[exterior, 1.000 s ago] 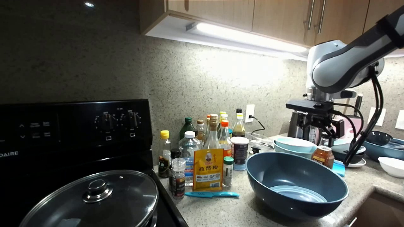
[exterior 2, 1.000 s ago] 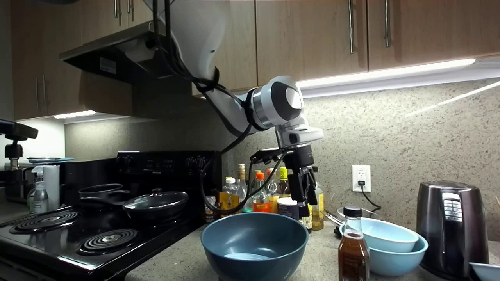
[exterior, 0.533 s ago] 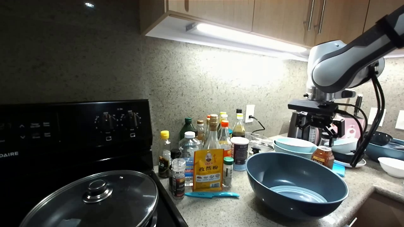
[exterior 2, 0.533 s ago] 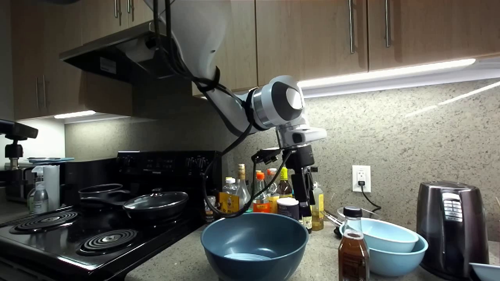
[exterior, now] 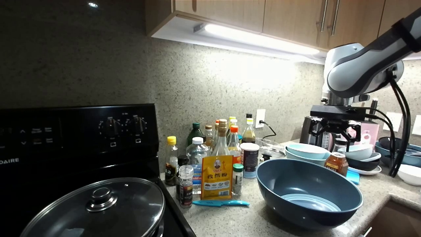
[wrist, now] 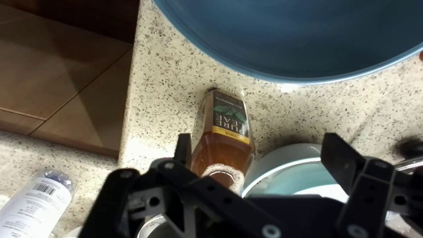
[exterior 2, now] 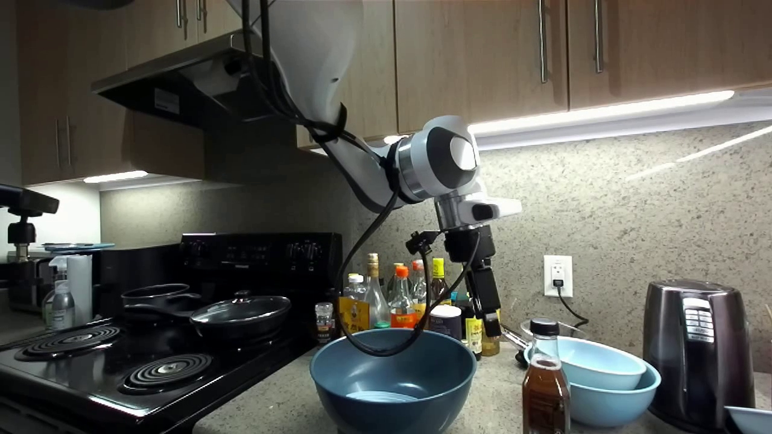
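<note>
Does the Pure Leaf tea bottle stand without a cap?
No, in an exterior view a black cap sits on the Pure Leaf tea bottle.

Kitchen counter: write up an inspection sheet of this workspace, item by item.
Surface: pale speckled counter, glare in places.
Work items: tea bottle, upright and capped, standing apart from the large blue bowl.
Clutter: condiment bottles standing clustered, turquoise knife lying flat, stacked light-blue bowls.
Hand: open, nothing held, close to the tea bottle but apart.
Cables: black arm cables hanging in a loop; cord plugged into the outlet.
Surroundings: stove with lidded pan; wooden cabinets overhead.
</note>
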`<state>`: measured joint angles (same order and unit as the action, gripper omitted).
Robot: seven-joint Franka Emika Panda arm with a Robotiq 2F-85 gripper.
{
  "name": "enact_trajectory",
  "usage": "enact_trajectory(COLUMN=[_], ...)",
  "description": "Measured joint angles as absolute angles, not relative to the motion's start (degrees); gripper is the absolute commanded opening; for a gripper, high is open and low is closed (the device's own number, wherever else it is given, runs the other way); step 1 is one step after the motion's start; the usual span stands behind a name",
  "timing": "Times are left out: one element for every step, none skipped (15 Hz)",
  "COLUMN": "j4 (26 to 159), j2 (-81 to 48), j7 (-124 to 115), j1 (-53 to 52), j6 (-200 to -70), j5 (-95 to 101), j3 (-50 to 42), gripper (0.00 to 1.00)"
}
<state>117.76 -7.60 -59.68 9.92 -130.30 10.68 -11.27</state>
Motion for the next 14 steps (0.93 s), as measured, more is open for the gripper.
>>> enact_trajectory(j4=[117.76,117.76,117.76,117.76,117.76,117.76,117.76,117.76,117.76,117.76,117.75,117.71,117.54,117.21], j2=[-7.6,-7.6,-7.6,-7.6,-7.6,-7.61,-7.64,-7.71,-7.8,-7.88,-7.97,-8.08,-8.28,-8.54], j7=[-59.71,-59.74,-59.74,-59.74,-59.74,-59.05,-57.82,-56.3,-54.19,-52.26,-50.72,-49.16,-47.38,-45.93], j1=[9.76,9.65,9.62,9.6,9.6,9.59,9.6,9.61,9.68,9.74,9.85,10.1,10.5,10.91], j6=[-130.3,-130.3,-130.3,-130.3,-130.3,-130.29,-130.28,-130.28,-130.28,-130.28,-130.22,-130.08,-129.69,-129.27], j5=[10.68,10.68,10.68,10.68,10.68,10.68,10.68,10.68,10.36,9.78,8.54,6.77,4.18,2.43], j3=[-11.27,-11.27,-11.27,-11.27,-11.29,-11.3,-11.31,-11.33,-11.38,-11.51,-11.7,-11.87,-12.02,-12.16], gripper=[1.0,1.0,1.0,1.0,1.0,1.0,1.0,1.0,1.0,1.0,1.0,1.0,1.0,1.0])
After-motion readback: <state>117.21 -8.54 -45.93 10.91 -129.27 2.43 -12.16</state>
